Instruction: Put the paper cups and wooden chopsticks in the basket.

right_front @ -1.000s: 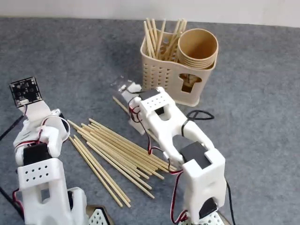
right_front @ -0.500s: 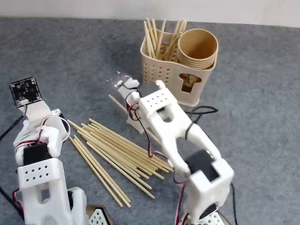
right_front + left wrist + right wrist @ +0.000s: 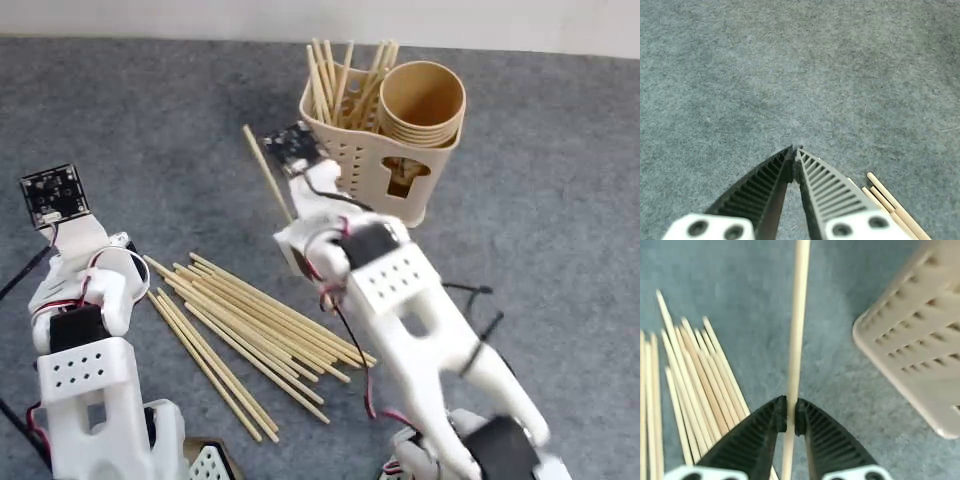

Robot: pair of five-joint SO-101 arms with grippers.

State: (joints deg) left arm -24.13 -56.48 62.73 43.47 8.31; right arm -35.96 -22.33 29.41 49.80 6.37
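A beige slotted basket [image 3: 375,165] stands at the back with a stack of paper cups [image 3: 425,100] and several wooden chopsticks [image 3: 335,75] upright in it. A pile of loose chopsticks [image 3: 250,325] lies on the grey mat in the middle. My right gripper [image 3: 791,412] is shut on a single chopstick [image 3: 797,315], held up off the mat just left of the basket [image 3: 920,340]; that chopstick [image 3: 263,165] slants up past the arm. Over bare mat at the left, my left gripper [image 3: 794,150] is shut on nothing, with chopstick ends [image 3: 890,205] beside it.
The right arm [image 3: 400,290] reaches across the middle above the far end of the pile [image 3: 695,375]. The left arm [image 3: 80,310] stands at the left edge. Grey mat [image 3: 150,110] lies open at the back left and to the right of the basket.
The right arm has lifted the chopstick off the mat and swung up toward the basket. The left arm has not moved.
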